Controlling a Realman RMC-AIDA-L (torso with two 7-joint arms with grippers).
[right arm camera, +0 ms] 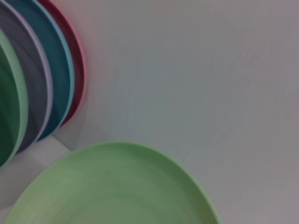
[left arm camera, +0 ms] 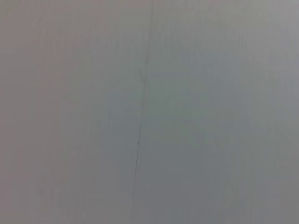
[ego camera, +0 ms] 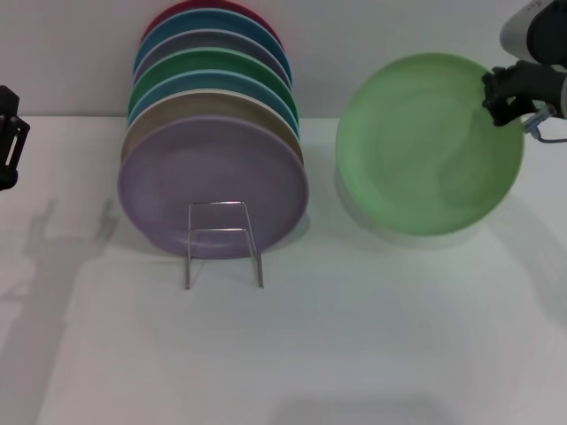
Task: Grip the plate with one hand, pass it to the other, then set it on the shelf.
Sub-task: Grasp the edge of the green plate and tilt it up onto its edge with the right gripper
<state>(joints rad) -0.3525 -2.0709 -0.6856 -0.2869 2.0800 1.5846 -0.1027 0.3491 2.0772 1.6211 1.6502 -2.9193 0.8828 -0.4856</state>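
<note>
The pale light-green plate (ego camera: 430, 143) is held tilted up above the table at the right, its face toward me. My right gripper (ego camera: 507, 96) is shut on its upper right rim. The plate also fills the near part of the right wrist view (right arm camera: 117, 186). The silver wire shelf (ego camera: 221, 241) stands on the table at centre left, its squared loop in front of a lilac plate (ego camera: 213, 186). My left gripper (ego camera: 9, 137) is at the far left edge, apart from the plates; the left wrist view shows only blank grey wall.
Several plates stand on edge in the shelf behind the lilac one: beige, teal, emerald green (ego camera: 217, 66), grey, blue and red; some show in the right wrist view (right arm camera: 28, 84). The white table (ego camera: 354, 336) spreads in front.
</note>
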